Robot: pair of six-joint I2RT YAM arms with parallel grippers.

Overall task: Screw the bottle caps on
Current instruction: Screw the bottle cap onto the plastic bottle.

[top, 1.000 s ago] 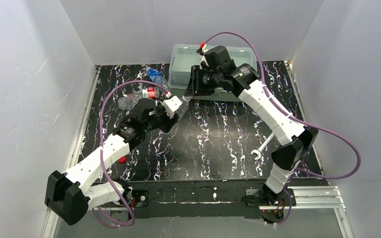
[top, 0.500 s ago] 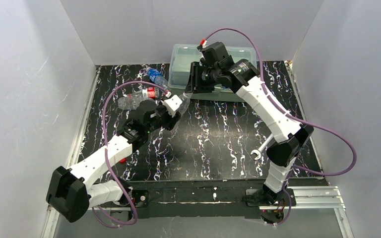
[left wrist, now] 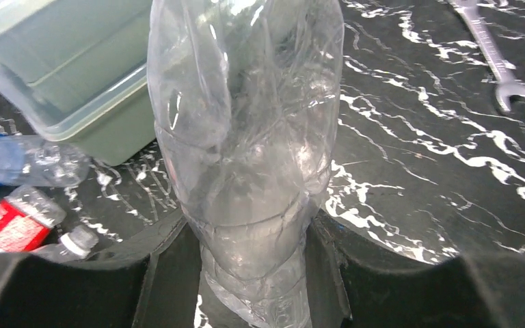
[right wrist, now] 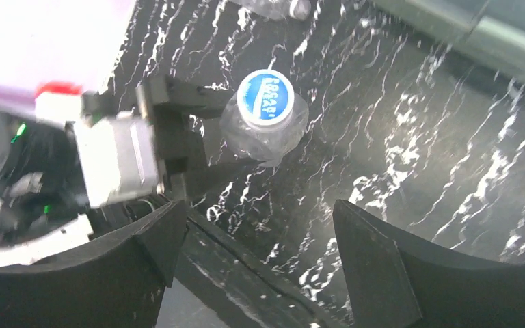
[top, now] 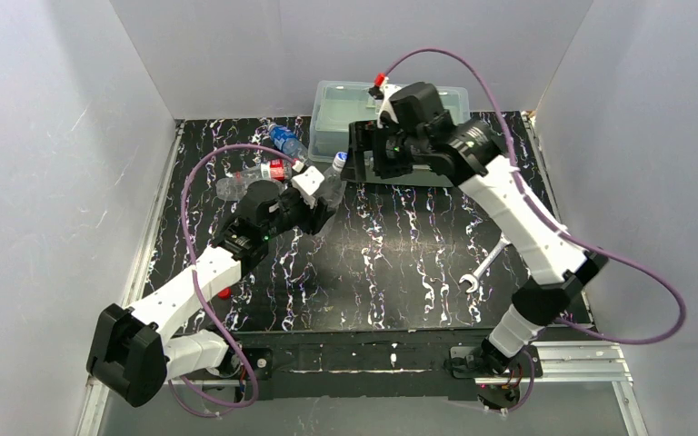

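Tabletop: left claw tight around bottle

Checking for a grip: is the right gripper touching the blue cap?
Apart. Right wrist view: the right gripper is open, its fingers clear of the blue cap, with a plain gap on both sides.

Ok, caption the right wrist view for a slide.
Right fingers spread above the blue cap on a clear bottle held by left fingers.

Lidded box close behind right claw, open table centre
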